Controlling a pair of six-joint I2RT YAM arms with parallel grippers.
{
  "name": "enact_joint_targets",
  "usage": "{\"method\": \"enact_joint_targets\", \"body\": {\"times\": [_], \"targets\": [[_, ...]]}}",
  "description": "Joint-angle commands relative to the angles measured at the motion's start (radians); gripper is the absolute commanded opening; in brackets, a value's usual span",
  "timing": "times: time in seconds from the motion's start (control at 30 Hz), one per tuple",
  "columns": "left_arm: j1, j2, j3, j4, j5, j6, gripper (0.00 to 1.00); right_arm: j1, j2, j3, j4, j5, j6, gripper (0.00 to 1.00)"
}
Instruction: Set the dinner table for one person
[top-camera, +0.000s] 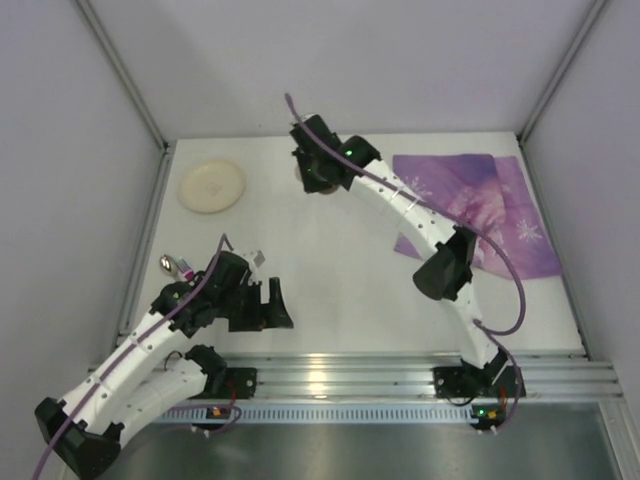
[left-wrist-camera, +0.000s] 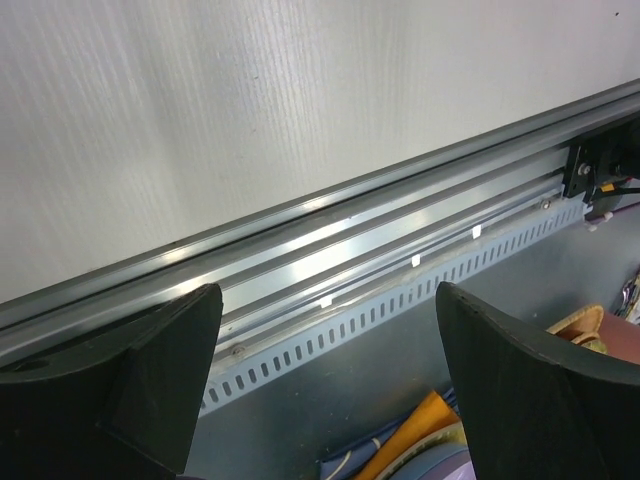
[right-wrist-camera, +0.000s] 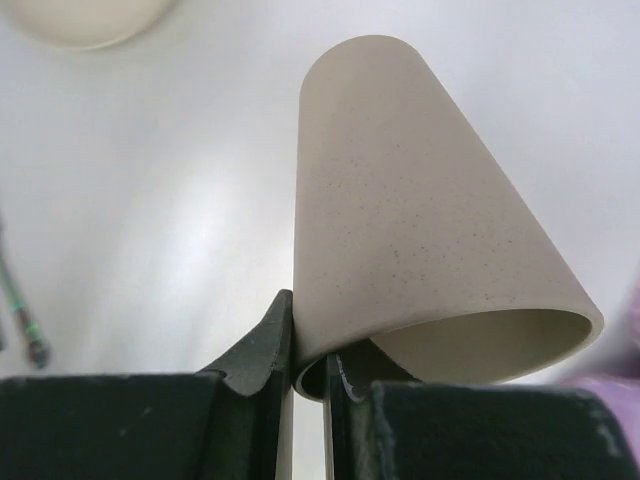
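- The right pincer is squeezed almost shut on the rim of a cup. One finger is outside the cup wall and the other is inside.
- The cup is sandy with tiny dark specks. Its open mouth is up by the pincer. Its narrow end points away, down at the dinner table.
- The cup's bottom is clear of the table.
- The dinner table is white and lies under both pincers.
- A pale round plate sits on the table to the left of the right pincer, well apart from it.
- A purple placemat lies to the right of that pincer.
- The left pincer is wide open and has nothing in it.
- The table's shiny metal rail runs across just past the left pincer's fingers.
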Motion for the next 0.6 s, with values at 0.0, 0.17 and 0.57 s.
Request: {"method": "enact_joint_targets", "body": {"times": [0.0, 0.17, 0.57], "targets": [[-0.001, -0.026, 0.013, 0.051, -0.046, 0.004, 0.93, -0.162, -0.048, -0.063, -0.181, 0.160, -0.093, 0.00], [-0.001, -0.028, 0.041, 0.049, -0.088, 0.041, 0.93, -0.220, 0.010, 0.022, -0.286, 0.230, -0.159, 0.01], [0.004, 0.034, 0.041, 0.085, -0.091, 0.061, 0.93, -0.315, 0.019, -0.270, -0.390, -0.045, -0.093, 0.00]]}}
